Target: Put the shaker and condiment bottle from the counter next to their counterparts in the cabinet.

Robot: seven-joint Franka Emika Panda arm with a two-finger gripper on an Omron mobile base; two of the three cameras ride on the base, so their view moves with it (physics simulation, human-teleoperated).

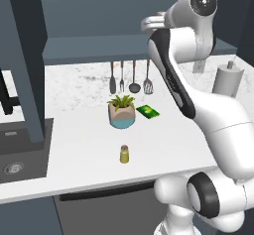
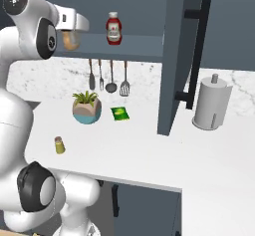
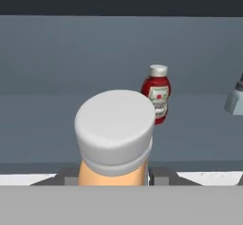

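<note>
One gripper clamps the condiment bottle, seemingly near the cabinet shelf edge.

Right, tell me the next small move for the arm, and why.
Probably ease forward over the cabinet shelf toward the ketchup bottle. The gripper is shut on the condiment bottle, held up at shelf height, with the ketchup farther back. The shaker waits on the counter.

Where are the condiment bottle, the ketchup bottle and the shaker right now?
condiment bottle (image 3: 115, 124), hand view, on its pale cap.
ketchup bottle (image 2: 114, 30), right base view, on its white label.
shaker (image 1: 124, 155), left base view, on its yellow-olive body.
</note>
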